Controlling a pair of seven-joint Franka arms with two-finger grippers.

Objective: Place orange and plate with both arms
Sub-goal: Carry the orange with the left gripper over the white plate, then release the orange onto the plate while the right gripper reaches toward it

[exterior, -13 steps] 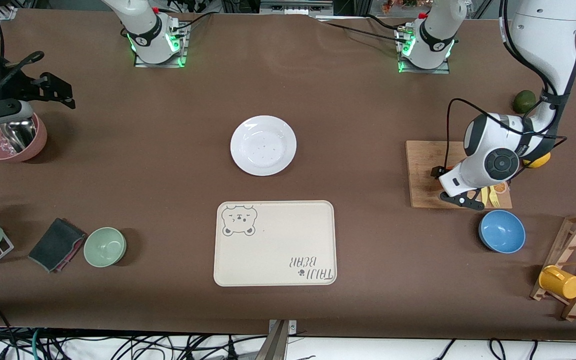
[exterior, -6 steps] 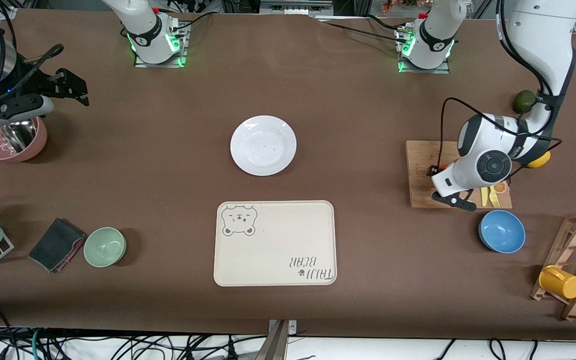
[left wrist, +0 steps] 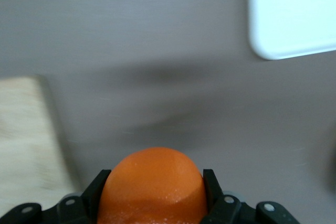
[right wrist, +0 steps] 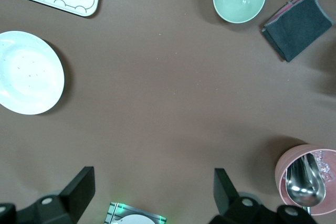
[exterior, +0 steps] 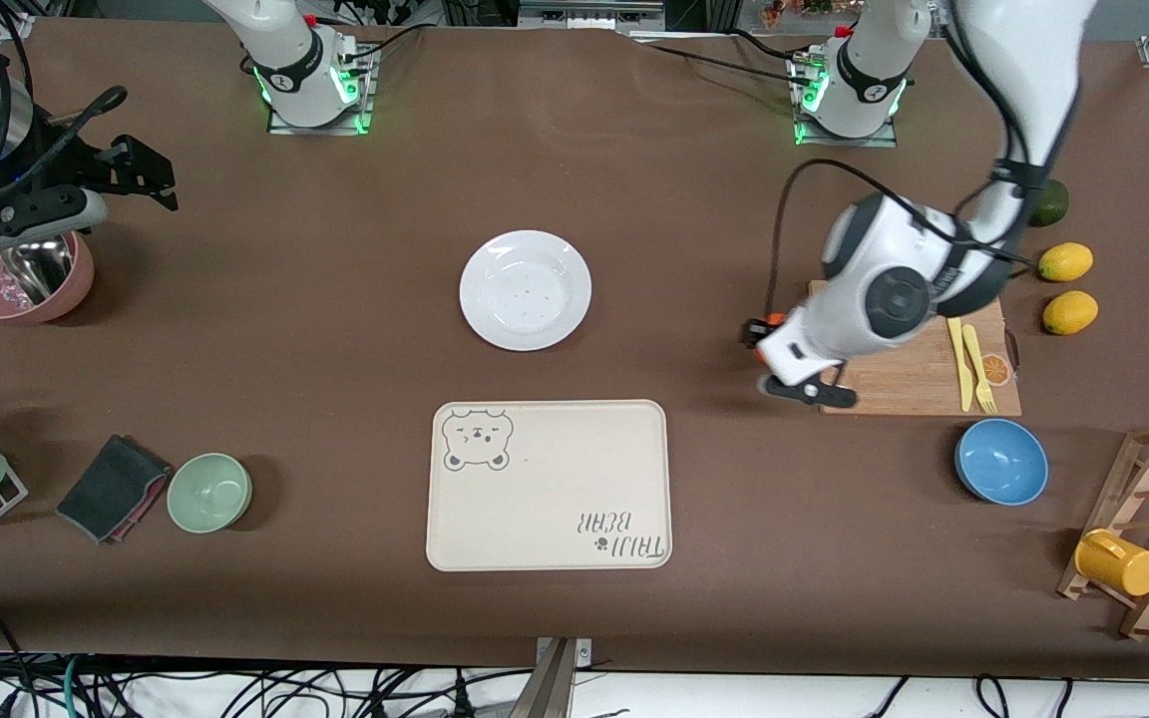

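1. The orange [left wrist: 153,187] sits pinched between the two black fingers [left wrist: 92,192] of the left gripper [exterior: 772,339], which hangs in the air over the bare table just beside the edge of the wooden cutting board [exterior: 924,374] that faces the table's middle.
2. In the front view only a sliver of orange colour shows at the left gripper; the left wrist view shows the fruit filling the gap between the fingers.
3. The bear-printed tray [exterior: 549,486] lies nearer to the front camera than the plate [exterior: 525,290], which rests empty at the middle of the table.
4. On the cutting board lie a yellow knife [exterior: 955,349] and fork [exterior: 976,369]; two lemons [exterior: 1065,262] and an avocado [exterior: 1049,202] sit toward the left arm's end of the table.
5. The right gripper [right wrist: 152,192] waits with its fingers spread apart, above the pink bowl [exterior: 21,282] at the right arm's end.
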